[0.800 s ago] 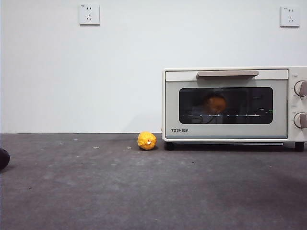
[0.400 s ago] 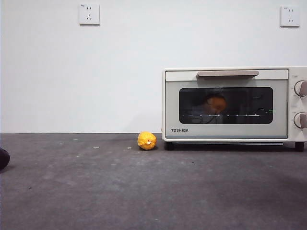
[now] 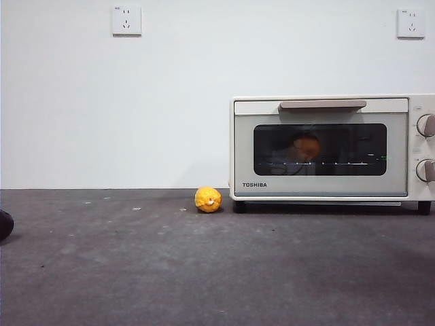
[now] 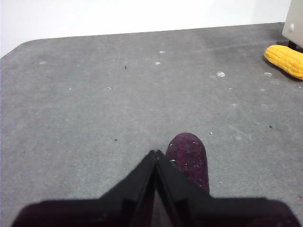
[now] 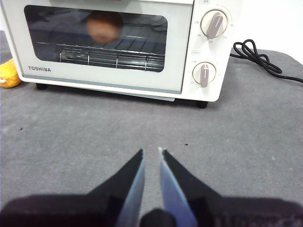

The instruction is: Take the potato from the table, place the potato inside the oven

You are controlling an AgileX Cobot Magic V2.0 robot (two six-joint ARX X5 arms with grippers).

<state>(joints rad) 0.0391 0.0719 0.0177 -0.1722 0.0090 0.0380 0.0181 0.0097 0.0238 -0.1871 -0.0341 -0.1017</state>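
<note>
Sitting behind the shut door of the oven [image 3: 326, 146], the potato [image 3: 306, 145] rests on its rack. Nothing has shifted lately. Left gripper [image 4: 155, 156] closed, empty; right gripper [image 5: 151, 153] slightly parted, empty. Task looks finished.

My left claw [image 4: 155, 158] shows two matte black, wedge-shaped jaws tapering to fine points; my right claw [image 5: 151, 153] likewise, with pale, bluish inner faces.

Bright even light, soft shadow under the oven [image 3: 326, 146], dim reflections in its glass, end effectors blurred.
</note>
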